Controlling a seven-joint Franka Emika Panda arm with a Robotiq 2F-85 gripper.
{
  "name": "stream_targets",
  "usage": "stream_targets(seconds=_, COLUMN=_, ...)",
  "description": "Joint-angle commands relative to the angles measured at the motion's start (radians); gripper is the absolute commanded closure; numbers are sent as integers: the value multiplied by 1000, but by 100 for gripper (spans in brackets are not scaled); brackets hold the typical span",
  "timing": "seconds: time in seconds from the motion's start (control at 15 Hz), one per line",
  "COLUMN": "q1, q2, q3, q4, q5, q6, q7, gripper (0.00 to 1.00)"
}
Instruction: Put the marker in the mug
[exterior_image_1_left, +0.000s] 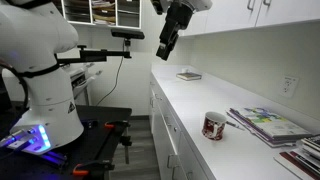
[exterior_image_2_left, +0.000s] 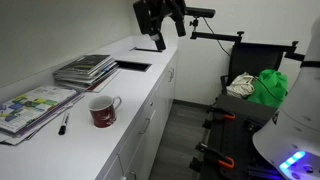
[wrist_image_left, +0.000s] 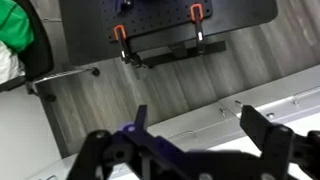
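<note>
counter (exterior_image_2_left: 140, 80) looked smooth, white, faintly sheened | mug (exterior_image_2_left: 103, 110) was glazed, glossy | magazines (exterior_image_2_left: 85, 68) at mug's 11 o'clock showed glossy paper | floor (wrist_image_left: 150, 95) was matt grey wood-grain | gripper (wrist_image_left: 185, 140) looked matt black | bundle (exterior_image_2_left: 262, 85) at 3 o'clock was green cloth

Near the mug (exterior_image_2_left: 102, 110), on its side away from the handle: the marker (exterior_image_2_left: 63, 124), too small to tell cap from tip. Pattern on the mug too fine to read in both exterior views. Beyond the marker from the mug: the magazines (exterior_image_2_left: 30, 105), cut off by the picture's edge. High up and further along the counter (exterior_image_2_left: 140, 85) from the mug: the gripper (exterior_image_2_left: 160, 42), dark and small, jaws not to be told there. Blurred in the wrist view, lower body cut off at the bottom edge.
</note>
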Motion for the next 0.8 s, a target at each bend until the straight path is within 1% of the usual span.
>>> stream_targets(seconds=0.0, q1=14, q2=1, q3=-13, q4=1, q5=-3, q6=-1, q7=3, gripper=0)
stream_targets(seconds=0.27, q1=14, q2=1, q3=-13, q4=1, q5=-3, q6=-1, q7=3, gripper=0)
stream_targets(seconds=0.33, q1=11, q2=23, q3=-12, q4=12, q5=7, q6=15, q7=23, gripper=0)
stream_targets(seconds=0.47, q1=7, q2=72, q3=-14, q4=27, q5=67, q6=140, q7=90, gripper=0)
stream_targets(seconds=0.73, q1=14, q2=241, q3=-2, q4=81, q5=108, q6=480, q7=241, gripper=0)
